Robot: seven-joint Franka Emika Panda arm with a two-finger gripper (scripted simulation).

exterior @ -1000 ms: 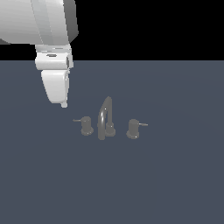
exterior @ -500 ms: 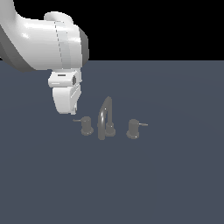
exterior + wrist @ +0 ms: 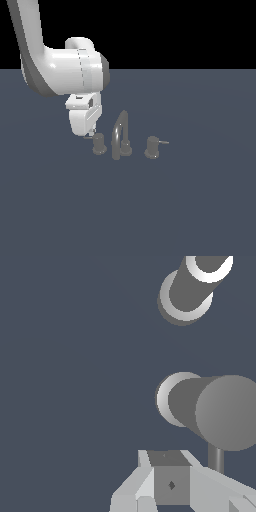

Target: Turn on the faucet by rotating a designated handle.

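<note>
Beside the handle (image 3: 99, 143), gripper (image 3: 90, 133)

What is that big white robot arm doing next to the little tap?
The robot's gripper has come down beside the faucet, right by the handle on the exterior view's left. It wants to turn that knob to switch the water on. In the wrist view the knob sits close above the fingers, with its thin rod beside them. Whether they touch it yet is hard to tell. The other knob is left alone.
</note>
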